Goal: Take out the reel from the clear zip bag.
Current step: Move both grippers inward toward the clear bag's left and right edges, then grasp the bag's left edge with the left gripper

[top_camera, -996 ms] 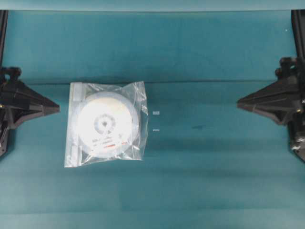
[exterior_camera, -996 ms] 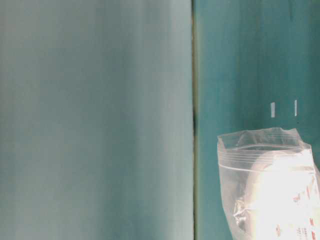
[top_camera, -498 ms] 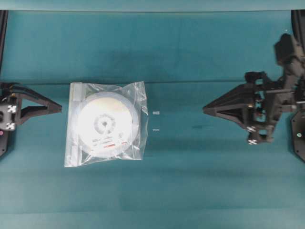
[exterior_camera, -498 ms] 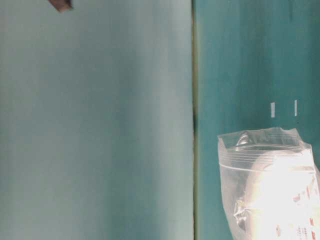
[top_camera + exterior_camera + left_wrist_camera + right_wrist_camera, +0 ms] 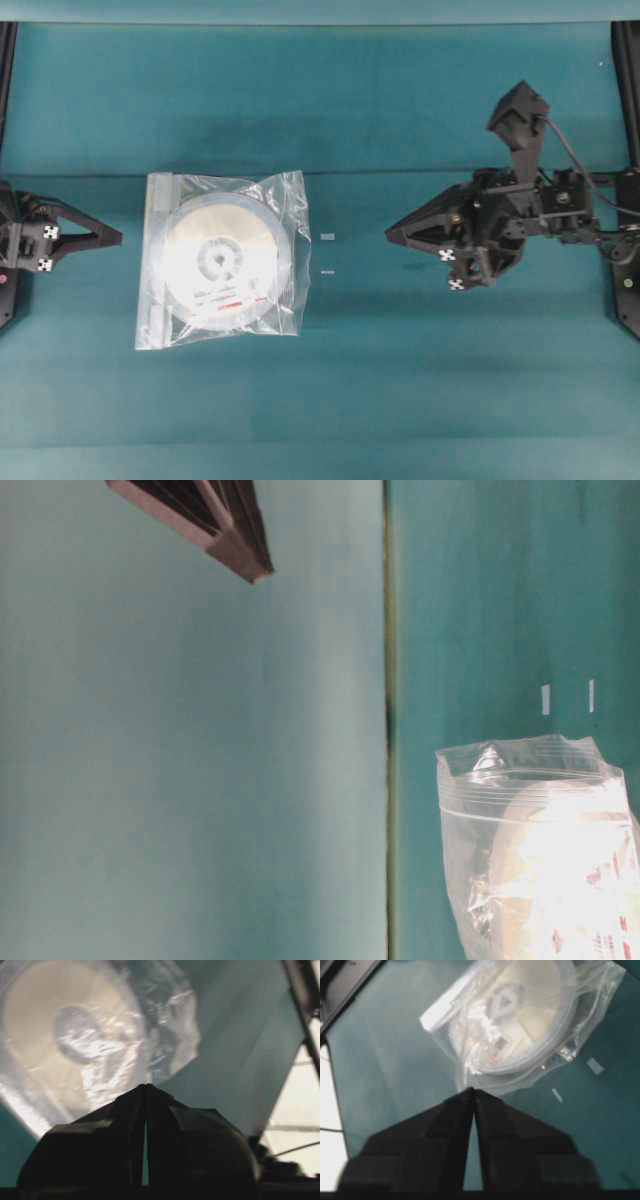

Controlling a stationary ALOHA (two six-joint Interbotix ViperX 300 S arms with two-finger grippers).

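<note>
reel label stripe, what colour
Red, on the reel label; clearest in the overhead view.

The right gripper [image 5: 392, 234] now sits much farther in over the teal table [image 5: 420, 380] than a second ago, when it was parked at the right edge of the overhead view. Its arm [image 5: 545, 205] is stretched out behind it, and the wrist is rolled so its white markers show. Its dark tip [image 5: 245, 565] now pokes into the top of the table-level view, where only a sliver showed half a second ago. The left gripper [image 5: 115, 237] is also rolled at the wrist, showing white markers that a second ago were out of sight.
</note>
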